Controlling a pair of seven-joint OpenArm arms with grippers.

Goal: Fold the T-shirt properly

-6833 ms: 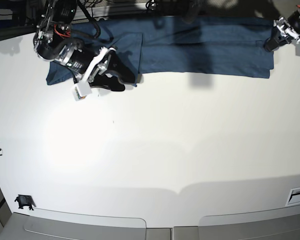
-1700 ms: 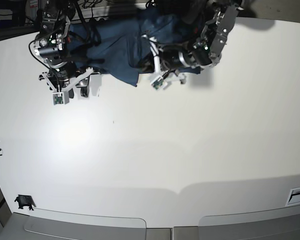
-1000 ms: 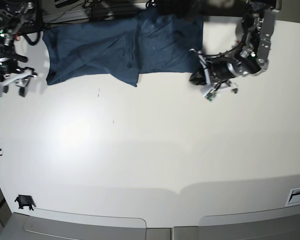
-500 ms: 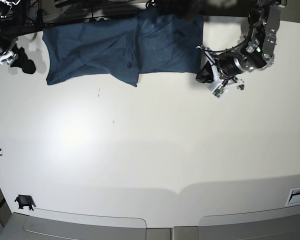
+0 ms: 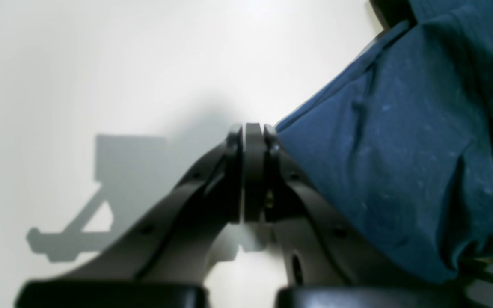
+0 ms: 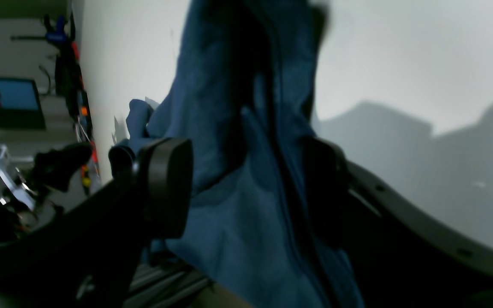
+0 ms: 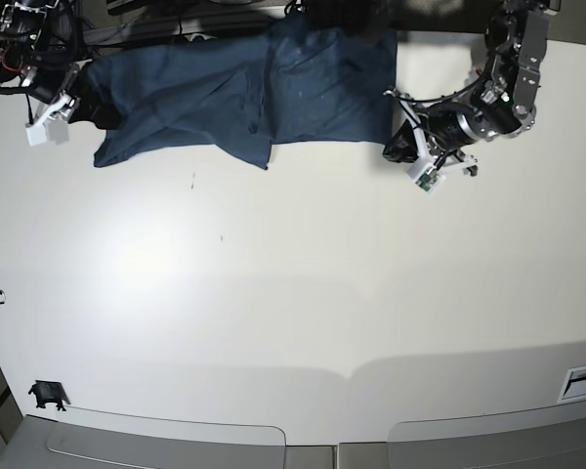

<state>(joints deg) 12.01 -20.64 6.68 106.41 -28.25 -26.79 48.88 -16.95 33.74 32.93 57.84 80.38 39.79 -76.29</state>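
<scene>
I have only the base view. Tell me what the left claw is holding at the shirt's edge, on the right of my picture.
Observer: Nothing. The left wrist view shows the left claw shut, its tips pressed together with no cloth between them. The edge of the T-shirt lies just beside it on the table.
Operator: Now report the right claw.
Observer: The right wrist view shows the right claw open. A fold of the T-shirt runs between its two pads and is not pinched. The picture is too blurred to tell whether either pad touches the cloth.
</scene>
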